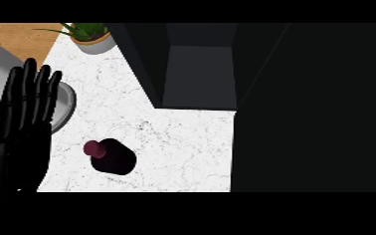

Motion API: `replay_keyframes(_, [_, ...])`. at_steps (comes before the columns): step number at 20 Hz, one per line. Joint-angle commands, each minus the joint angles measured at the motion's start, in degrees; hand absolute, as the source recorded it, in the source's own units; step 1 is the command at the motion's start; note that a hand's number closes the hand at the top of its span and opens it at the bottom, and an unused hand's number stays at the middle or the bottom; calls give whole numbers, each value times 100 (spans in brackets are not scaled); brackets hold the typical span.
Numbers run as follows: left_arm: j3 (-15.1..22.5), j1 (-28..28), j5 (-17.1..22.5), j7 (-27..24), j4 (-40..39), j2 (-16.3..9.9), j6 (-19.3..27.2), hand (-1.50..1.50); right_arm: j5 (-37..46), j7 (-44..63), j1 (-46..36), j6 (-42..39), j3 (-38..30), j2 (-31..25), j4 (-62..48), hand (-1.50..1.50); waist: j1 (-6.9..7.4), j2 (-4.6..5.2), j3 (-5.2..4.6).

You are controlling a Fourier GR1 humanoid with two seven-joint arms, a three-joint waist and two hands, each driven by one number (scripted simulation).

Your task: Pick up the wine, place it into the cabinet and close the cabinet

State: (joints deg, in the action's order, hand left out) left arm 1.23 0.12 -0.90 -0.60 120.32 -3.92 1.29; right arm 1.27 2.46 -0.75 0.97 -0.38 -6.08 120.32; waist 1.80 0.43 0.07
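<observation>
The wine bottle [112, 156] is dark with a maroon cap and stands on the white marble counter [183, 144] at the lower left. Behind it the dark cabinet [198, 67] stands with its door open, the grey inside showing; the open door [305, 109] fills the right side of the view. My left hand [26, 109] rests at the left edge with its fingers straight and pointing up, apart from the bottle. The right hand does not show.
A potted green plant [89, 36] sits at the back left of the counter. A grey cylinder with a round base stands partly behind my left hand. Wooden flooring [26, 37] shows beyond the counter's left edge.
</observation>
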Motion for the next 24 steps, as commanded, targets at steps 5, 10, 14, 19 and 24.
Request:
replay_keyframes(5, [1054,-872,-1177,1007,-421,343,441,-150,72,-82,829,-87,439,251,675,-150,-295,-52,-1])
replay_keyframes(10, [1543,-838,-262,2198,-495,385,1125,-150,-925,496,1208,-1170,1177,-158,1238,-150,-347,-81,3])
replay_keyframes(14, [2399,-975,-675,2706,-189,389,1940,-150,-1130,1383,1266,-903,1258,-156,2196,-150,-238,-66,-7])
replay_keyframes(19, [3205,-1735,-1413,3863,64,391,2894,-150,-1178,1590,1669,-968,1452,-227,2681,-150,-235,-67,-3])
replay_keyframes(24, [3411,-2225,-1968,4918,366,392,3194,-150,-1032,1682,2070,-934,1712,-226,3169,-150,-249,-75,-3])
